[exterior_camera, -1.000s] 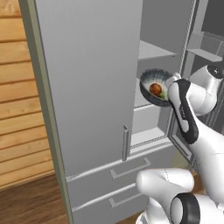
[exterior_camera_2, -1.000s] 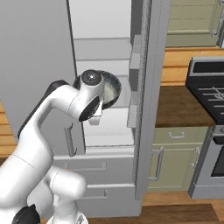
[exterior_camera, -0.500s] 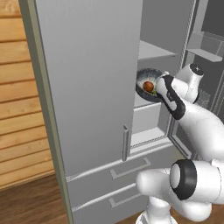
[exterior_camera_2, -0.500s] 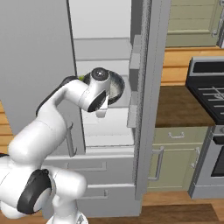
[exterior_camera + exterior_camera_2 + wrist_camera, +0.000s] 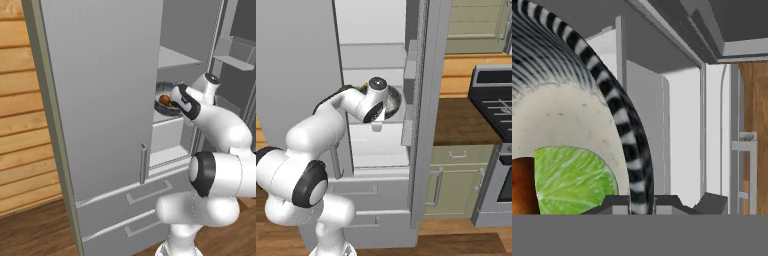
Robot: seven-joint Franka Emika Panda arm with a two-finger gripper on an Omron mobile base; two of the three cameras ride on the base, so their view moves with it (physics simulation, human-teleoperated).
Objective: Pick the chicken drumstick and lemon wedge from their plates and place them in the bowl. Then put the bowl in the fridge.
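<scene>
Bowl (image 5: 165,104) apparently between fridge (image 5: 105,100) door and shelf (image 5: 176,58).

drumstick (image 5: 521,186): cut by hand view's left edge | bowl (image 5: 572,100): cropped at top and left there | bowl (image 5: 392,100): mostly behind arm, right base view | wedge (image 5: 172,104): large and clear in hand view

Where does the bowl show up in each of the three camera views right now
Left base view: bowl right of centre, inside the open fridge, beside the arm's wrist.
Right base view: just left of centre, its rim peeking from behind the wrist.
Hand view: fills the left half, striped rim.
Shared landmark: the fridge interior.
</scene>
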